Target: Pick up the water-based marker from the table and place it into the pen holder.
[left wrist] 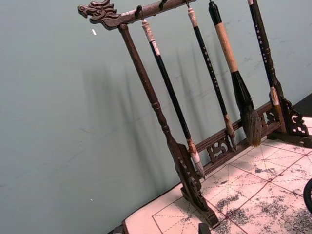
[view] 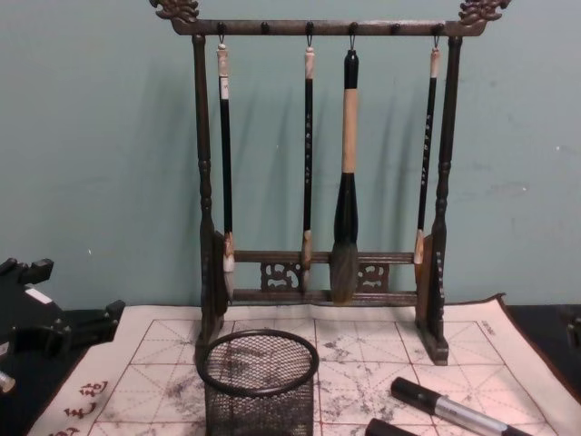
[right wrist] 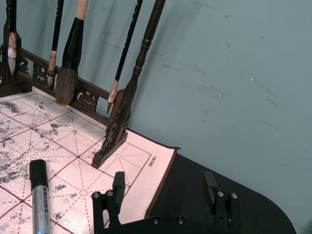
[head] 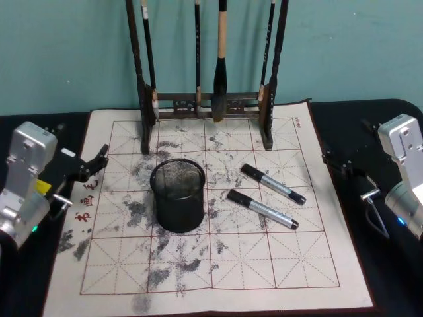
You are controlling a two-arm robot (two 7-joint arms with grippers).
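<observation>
The black worktop carries an ink-stained grid mat. At the mat's 12 o'clock edge stands the tall brush rack, hung with four brushes. The pen holder sits upright and looks empty near the mat's middle.

At 9 o'clock from it the left tool hovers by the mat's edge, fingers spread, holding nothing. I'd leave that arm alone. The right tool hangs at 3 o'clock, just off the mat over bare worktop, fingers spread wide and also empty.

Two markers lie flat at about 3 o'clock from the holder, side by side but apart, each slanting from 10 to 4 o'clock. They are the far marker and the near marker, and neither touches the holder.

Nothing is picked up yet, so the job now is the reach, and the right arm looks the handier one. To do it well, I'd settle on one marker and turn the wrist so the fingers close across its grey barrel, not along it. I'd descend straight onto mid-barrel, since a finger dropping into the gap could roll the neighbour away. After that, lift clear of the rim, tip the marker upright and release over the mouth. The mesh cup looks light enough to topple if bumped.
</observation>
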